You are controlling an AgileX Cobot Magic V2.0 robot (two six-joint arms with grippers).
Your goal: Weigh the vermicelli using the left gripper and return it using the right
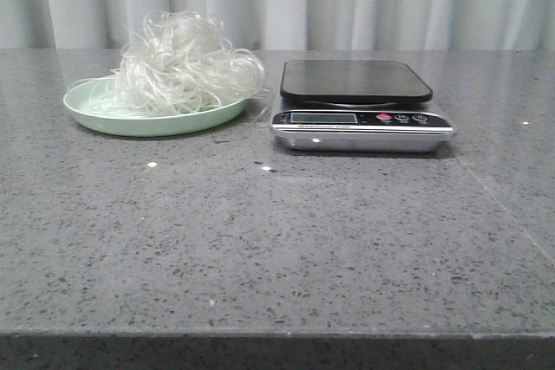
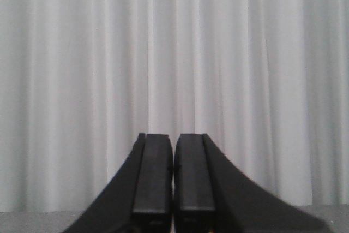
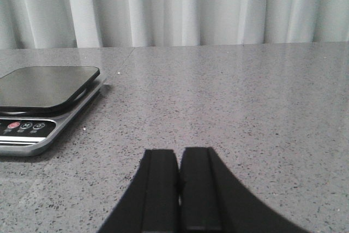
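Vermicelli (image 1: 186, 62), one tangle heaped in one pale green plate (image 1: 104, 119), one scale (image 1: 362, 114) beside it bare, left gripper (image 2: 173, 181) and right gripper (image 3: 179, 189) both closed, empty

No text, brand or number can be read anywhere. The scale (image 1: 364, 107) has a display window (image 1: 323, 118) on its front panel, but it shows only a pale blank face with no digits that can be made out. A thin line of print runs under the window, too small to read. Beside it sit a red button (image 1: 383, 117) and two dark buttons (image 1: 410, 118), whose markings are too small and blurred to read in either view.
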